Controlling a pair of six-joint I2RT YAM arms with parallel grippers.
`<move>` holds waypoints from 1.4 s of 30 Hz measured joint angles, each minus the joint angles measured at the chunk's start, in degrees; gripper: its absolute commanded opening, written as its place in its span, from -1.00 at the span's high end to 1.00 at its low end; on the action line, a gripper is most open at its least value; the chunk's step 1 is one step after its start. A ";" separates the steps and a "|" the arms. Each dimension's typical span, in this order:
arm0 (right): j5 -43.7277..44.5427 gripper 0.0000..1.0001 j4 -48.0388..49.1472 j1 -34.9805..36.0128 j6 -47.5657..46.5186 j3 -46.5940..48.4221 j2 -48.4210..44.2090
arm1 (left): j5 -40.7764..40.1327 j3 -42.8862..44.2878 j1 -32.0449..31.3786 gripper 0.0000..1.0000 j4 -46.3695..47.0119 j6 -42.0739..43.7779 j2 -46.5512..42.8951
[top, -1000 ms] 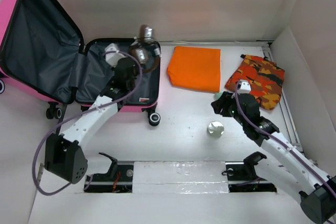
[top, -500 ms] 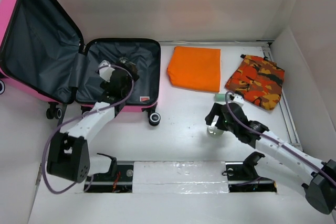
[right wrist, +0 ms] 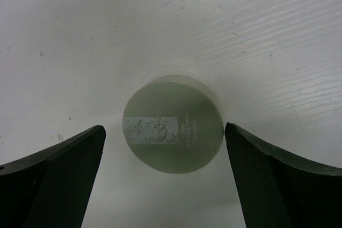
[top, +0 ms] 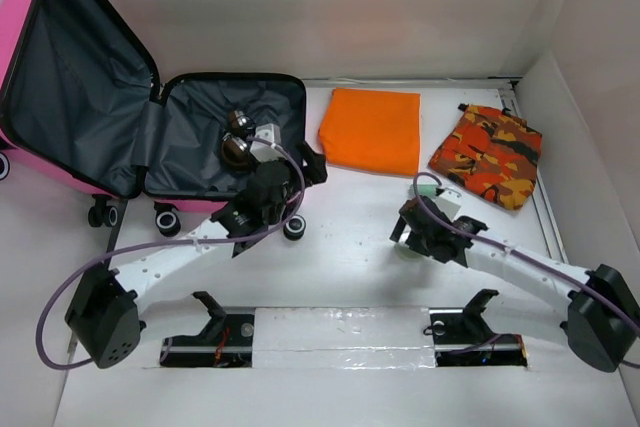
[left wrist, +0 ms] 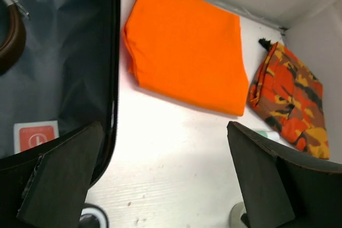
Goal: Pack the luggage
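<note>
Luggage (top: 190, 152) lay open for loading. Right tool (right wrist: 164, 128), apart, straddled round tin (right wrist: 172, 130) right of luggage, likely to grasp it; left tool (left wrist: 164, 126) hung apart, empty.

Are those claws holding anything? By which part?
Nothing. The left gripper is open and empty; the right gripper is open, straddling a round tin without gripping it.

No legible text — round tin (right wrist: 172, 153) label print blurred.
</note>
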 measured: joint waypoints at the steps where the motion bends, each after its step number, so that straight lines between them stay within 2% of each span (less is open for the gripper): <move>1: -0.04 -1.00 0.11 0.00 0.33 0.44 1.09 | 0.31 -1.03 0.00 -1.00 0.09 0.37 -0.68; 4: -0.52 -1.00 0.87 0.00 0.87 1.03 4.24 | 0.68 -4.26 0.00 -1.00 -0.04 1.77 -3.78; 8: -0.96 -0.81 2.62 0.00 1.31 1.16 9.16 | 0.57 -5.53 0.00 -1.00 0.20 3.04 -6.95; 9: -1.05 -0.67 2.95 0.00 1.33 1.29 10.36 | 0.55 -5.60 0.00 -1.00 0.31 3.19 -7.56; 11: -0.94 -0.61 3.34 0.00 1.11 2.12 12.00 | 0.39 -5.62 0.00 -1.00 0.37 3.45 -8.61; 12: -0.94 -0.42 3.69 0.02 0.87 2.47 12.48 | 0.22 -5.73 0.00 -1.00 0.39 3.48 -9.18; 13: -0.94 -0.35 3.96 0.09 0.63 2.82 12.96 | -0.07 -6.03 0.00 -1.00 0.37 3.48 -9.97; 20: -1.53 -0.30 4.46 3.61 -3.43 8.94 14.32 | -4.37 -10.60 0.00 -0.97 -0.11 2.82 -19.04; 24: -2.95 -0.30 5.90 6.54 -8.46 20.96 16.65 | -8.15 -13.25 0.00 -0.97 0.24 1.46 -25.75; 29: -7.61 -0.36 11.08 9.44 -18.14 47.50 32.24 | -12.85 -16.44 0.00 -0.97 0.48 -0.37 -32.83; 32: -11.85 -0.66 12.68 10.19 -22.51 65.94 45.66 | -15.02 -17.81 0.00 -0.97 0.44 -1.16 -35.43; 33: -13.16 -1.00 12.46 10.34 -23.61 72.96 50.66 | -15.43 -17.88 0.00 -0.97 0.50 -1.31 -35.69; 37: -16.94 -1.00 9.05 9.92 -26.97 101.81 70.40 | -16.74 -17.90 0.00 -0.97 0.52 -1.73 -35.15; 38: -17.88 -1.00 7.93 9.57 -27.39 104.94 72.74 | -16.90 -17.90 0.00 -0.97 0.52 -1.73 -34.77; 40: -19.21 -1.00 6.19 8.35 -28.15 104.28 73.18 | -17.03 -17.90 0.00 -0.97 0.59 -1.66 -33.75; 42: -19.02 -1.00 8.79 6.78 -29.05 91.78 66.82 | -16.41 -17.88 0.00 -0.97 1.20 -0.96 -31.80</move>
